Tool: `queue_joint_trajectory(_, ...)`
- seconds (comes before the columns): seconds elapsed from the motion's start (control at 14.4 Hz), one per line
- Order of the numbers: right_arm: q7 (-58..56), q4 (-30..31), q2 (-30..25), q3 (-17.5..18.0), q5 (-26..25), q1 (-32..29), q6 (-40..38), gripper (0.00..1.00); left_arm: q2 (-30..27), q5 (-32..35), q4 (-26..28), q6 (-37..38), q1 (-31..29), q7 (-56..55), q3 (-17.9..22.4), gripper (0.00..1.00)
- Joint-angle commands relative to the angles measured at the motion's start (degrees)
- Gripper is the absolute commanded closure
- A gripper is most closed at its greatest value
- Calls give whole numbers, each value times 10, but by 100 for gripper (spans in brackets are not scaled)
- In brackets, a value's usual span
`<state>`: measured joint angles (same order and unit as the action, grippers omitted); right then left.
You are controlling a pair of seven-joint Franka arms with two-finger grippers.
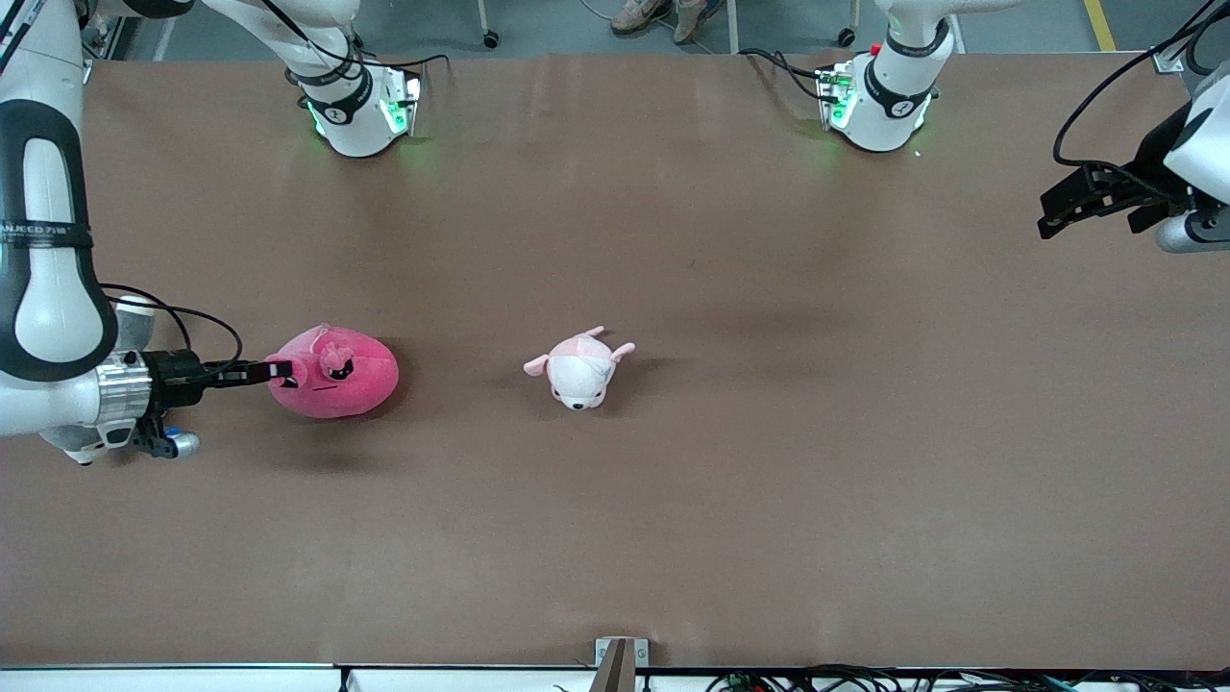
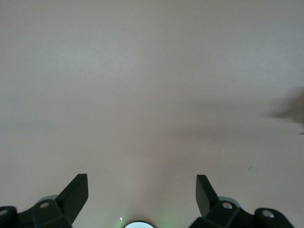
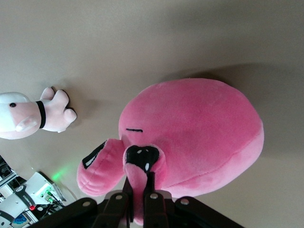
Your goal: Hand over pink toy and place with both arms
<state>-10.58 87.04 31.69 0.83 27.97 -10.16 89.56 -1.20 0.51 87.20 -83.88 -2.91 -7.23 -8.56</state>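
I see the right gripper (image 1: pixel 277 370) clenched on the pink toy (image 1: pixel 336 373) at its table end; the left gripper (image 1: pixel 1057 213) waits released, puppy plush (image 1: pixel 579 369) mid-table.

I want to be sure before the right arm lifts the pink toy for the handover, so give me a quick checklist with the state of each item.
1. right gripper shut on the pink toy: ok, its fingers pinch a nub at the toy's end.
2. Grip deep enough to carry the whole toy: cannot tell, only a small nub is held.
3. left gripper open to receive: ok, fingers spread wide.
4. Left arm near the handover spot: not ok, it waits over bare table at its own end.
5. puppy plush apart from the toy: ok, bare table between them.
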Motion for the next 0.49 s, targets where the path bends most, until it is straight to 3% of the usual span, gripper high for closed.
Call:
queue_joint_trajectory(0.0, -6, -1, 9, 8, 10, -8, 0, 96, -17, -3, 10, 0, -1, 15, -2, 0)
queue_joint_trajectory(0.07, -6, -1, 13, 8, 10, -9, 1, 95, -16, -3, 11, -1, 0, 15, -5, 0)
queue_joint_trajectory(0.14, -5, -4, 15, 8, 10, -8, 1, 81, -16, -3, 13, -1, -2, 15, -10, 0)
queue_joint_trajectory(0.21, 2, -6, 15, 8, 9, -6, 1, 36, -17, -3, 15, -2, -3, 15, -11, 0)
queue_joint_trajectory(0.28, 2, -9, 14, 8, 8, -7, -3, 0, -19, -3, 14, -2, -3, 15, -11, 0)
queue_joint_trajectory(0.42, 1, -38, 12, 8, 7, -22, -5, 0, -27, -4, 21, -4, -3, 15, -12, 0)
